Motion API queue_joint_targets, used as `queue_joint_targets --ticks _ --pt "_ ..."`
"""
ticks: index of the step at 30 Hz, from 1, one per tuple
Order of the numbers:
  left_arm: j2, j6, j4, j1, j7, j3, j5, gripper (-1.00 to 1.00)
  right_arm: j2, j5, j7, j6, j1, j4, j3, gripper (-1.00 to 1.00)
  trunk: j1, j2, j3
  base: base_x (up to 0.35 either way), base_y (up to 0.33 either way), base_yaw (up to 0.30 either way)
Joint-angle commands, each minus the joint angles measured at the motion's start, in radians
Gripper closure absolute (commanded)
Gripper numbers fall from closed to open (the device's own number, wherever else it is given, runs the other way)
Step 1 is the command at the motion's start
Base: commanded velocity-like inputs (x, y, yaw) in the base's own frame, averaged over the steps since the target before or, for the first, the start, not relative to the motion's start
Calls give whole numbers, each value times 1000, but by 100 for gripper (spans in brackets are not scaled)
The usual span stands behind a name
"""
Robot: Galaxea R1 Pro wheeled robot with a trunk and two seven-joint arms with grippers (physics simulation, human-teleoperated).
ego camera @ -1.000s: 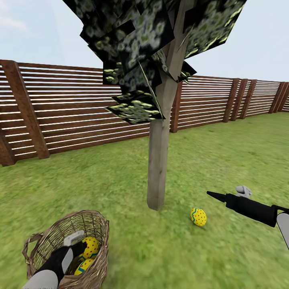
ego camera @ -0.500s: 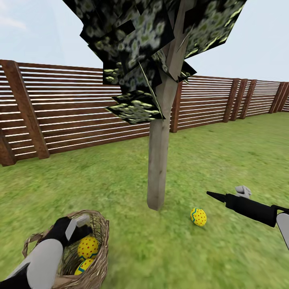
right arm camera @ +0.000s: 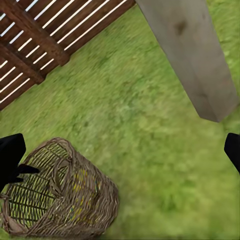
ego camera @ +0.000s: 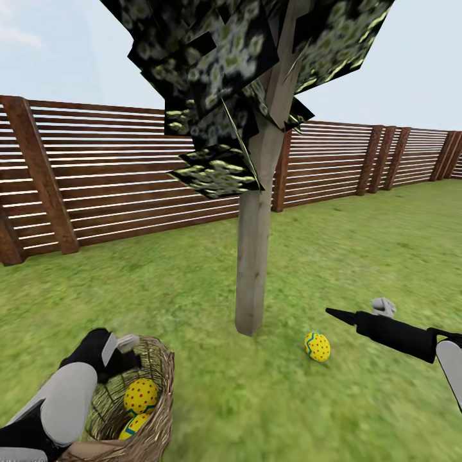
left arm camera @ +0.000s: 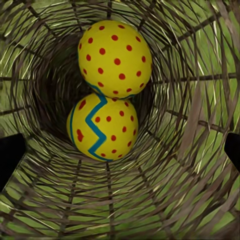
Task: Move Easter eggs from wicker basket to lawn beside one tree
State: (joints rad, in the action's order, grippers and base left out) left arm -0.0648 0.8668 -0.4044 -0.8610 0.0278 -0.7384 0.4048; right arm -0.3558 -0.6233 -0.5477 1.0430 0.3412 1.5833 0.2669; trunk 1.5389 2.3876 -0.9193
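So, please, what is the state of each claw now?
Left claw: open, above the basket, holding nothing.
Right claw: open, empty.

A brown wooden fence (ego camera: 128, 173) of horizontal slats runs across the head view behind the grass, its thick posts leaning slightly and pale light showing between the slats; it recedes toward the far right, where further posts (ego camera: 385, 157) stand closer together; above it lies a pale blue sky (ego camera: 58, 58) with faint white cloud at the upper left; in the right wrist view a stretch of the same slatted fence (right arm camera: 45, 35) crosses one corner, two dark posts angled across it.
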Motion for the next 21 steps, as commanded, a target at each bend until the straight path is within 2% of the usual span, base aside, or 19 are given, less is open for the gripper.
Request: queue_joint_targets --ticks 1,4,7,13,21 --pt "0 7 -1 -5 2 -6 2 -100 0 7 -9 4 1 0 1 -100 0 0 -1 0 0 0" --pt "-1 15 1 -19 0 -6 7 -100 1 7 -9 4 1 0 0 -100 0 0 -1 0 0 0" --pt "-6 21 0 -34 -2 -6 10 -100 1 7 -9 4 1 0 -1 -100 11 21 -10 0 0 0" --pt "-33 22 0 -45 -4 -6 11 -100 1 7 -9 4 1 0 -2 -100 34 63 -29 0 0 0" --pt "-43 21 5 -50 -4 -7 10 -100 1 8 -9 4 1 0 -6 -100 62 113 -55 0 0 0"
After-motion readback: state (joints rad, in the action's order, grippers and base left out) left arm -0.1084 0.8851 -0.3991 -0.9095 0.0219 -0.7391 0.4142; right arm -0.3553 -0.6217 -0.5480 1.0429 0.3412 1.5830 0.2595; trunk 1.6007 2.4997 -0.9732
